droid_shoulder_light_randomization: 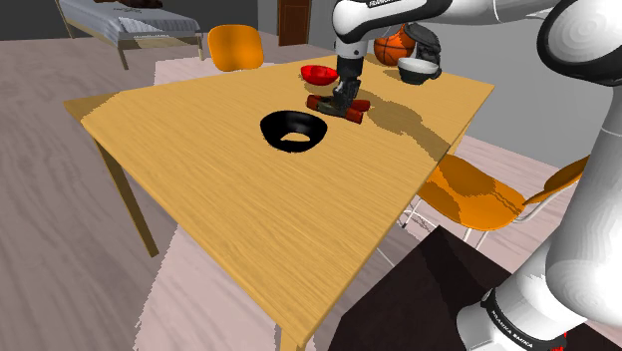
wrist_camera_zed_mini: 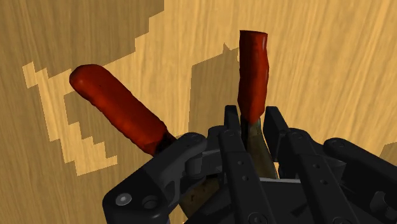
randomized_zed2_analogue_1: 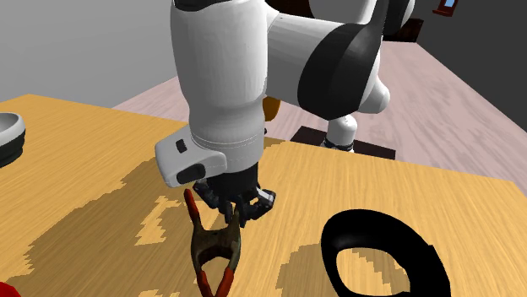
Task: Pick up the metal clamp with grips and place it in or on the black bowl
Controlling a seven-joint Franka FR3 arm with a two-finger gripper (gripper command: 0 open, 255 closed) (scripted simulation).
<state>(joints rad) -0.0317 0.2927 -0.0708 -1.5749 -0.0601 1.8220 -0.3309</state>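
Observation:
The clamp (droid_shoulder_light_randomization: 331, 105) has a dark metal body and two red grips, and it lies on the wooden table (droid_shoulder_light_randomization: 219, 209). My gripper (droid_shoulder_light_randomization: 345, 96) stands straight down over it. In the wrist view the two black fingers (wrist_camera_zed_mini: 231, 122) are shut on one arm of the clamp (wrist_camera_zed_mini: 253, 70), just below its red grip; the other red grip splays off to the side. In the second exterior view the clamp (randomized_zed2_analogue_1: 215, 246) lies flat under the gripper (randomized_zed2_analogue_1: 237, 207). The black bowl (droid_shoulder_light_randomization: 293, 131) sits close beside it, toward the shoulder view's left and front; it is also in the second exterior view (randomized_zed2_analogue_1: 384, 257).
A red bowl (droid_shoulder_light_randomization: 319, 74), an orange basketball (droid_shoulder_light_randomization: 393, 46) and a grey-white bowl (droid_shoulder_light_randomization: 419, 69) stand behind the clamp near the table's far edge. Orange chairs (droid_shoulder_light_randomization: 235, 46) (droid_shoulder_light_randomization: 476, 194) flank the table. The robot's dark stand (droid_shoulder_light_randomization: 419, 299) is at the near corner.

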